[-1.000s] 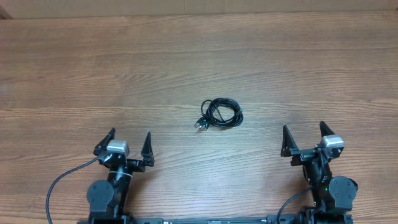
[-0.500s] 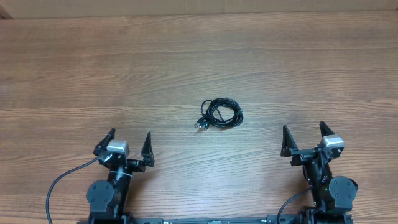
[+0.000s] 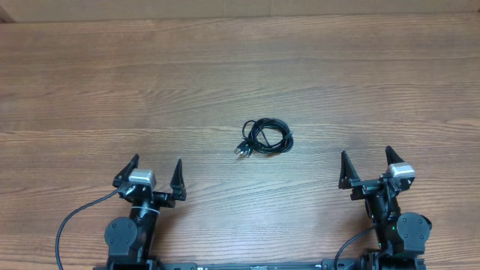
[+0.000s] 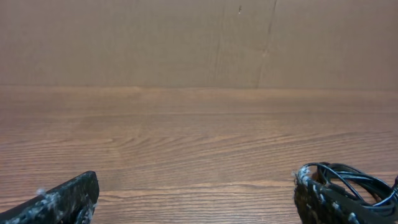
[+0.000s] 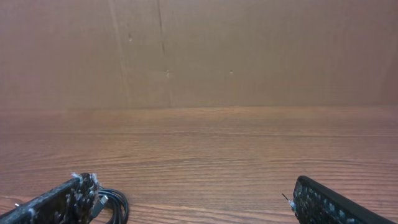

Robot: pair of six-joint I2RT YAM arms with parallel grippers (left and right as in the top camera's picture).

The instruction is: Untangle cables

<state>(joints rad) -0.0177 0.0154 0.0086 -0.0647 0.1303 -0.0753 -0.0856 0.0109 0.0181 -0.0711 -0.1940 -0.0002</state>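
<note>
The little coiled bundle of thin black cables sat roughly mid-way on the brown wood-grain bench. Near the front edge were the left pincer and right pincer, one on each side. The cables lay ahead of and between them, well apart from both. A flat brown cardboard wall stood behind the bench's far edge.

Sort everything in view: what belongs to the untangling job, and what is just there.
Job: cables, bundled mid-table; left gripper and right gripper, both open, touching nothing.
Just there: table; thick arm wires; brown wall behind.
</note>
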